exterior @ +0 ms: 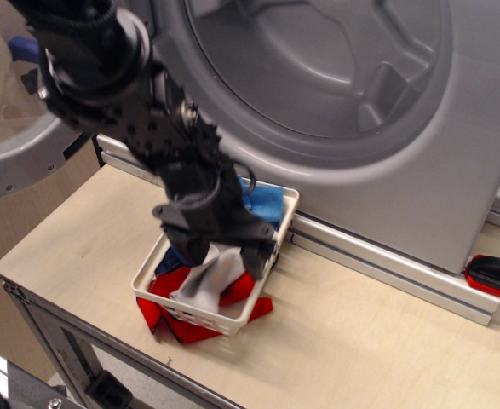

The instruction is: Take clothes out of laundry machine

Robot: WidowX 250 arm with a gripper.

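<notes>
The light grey cloth lies crumpled in the white slotted basket, on top of a red cloth. My gripper hangs just above it, pointing down into the basket. Its two fingers stand apart on either side of the cloth and are not closed on it. The silver-grey laundry machine stands right behind, with its round drum opening showing no cloth inside. Its round glass door is swung open at the left.
A blue cloth lies at the far end of the basket, against the machine's base rail. The red cloth spills under the basket toward the table's front edge. A red and black object lies at the right edge.
</notes>
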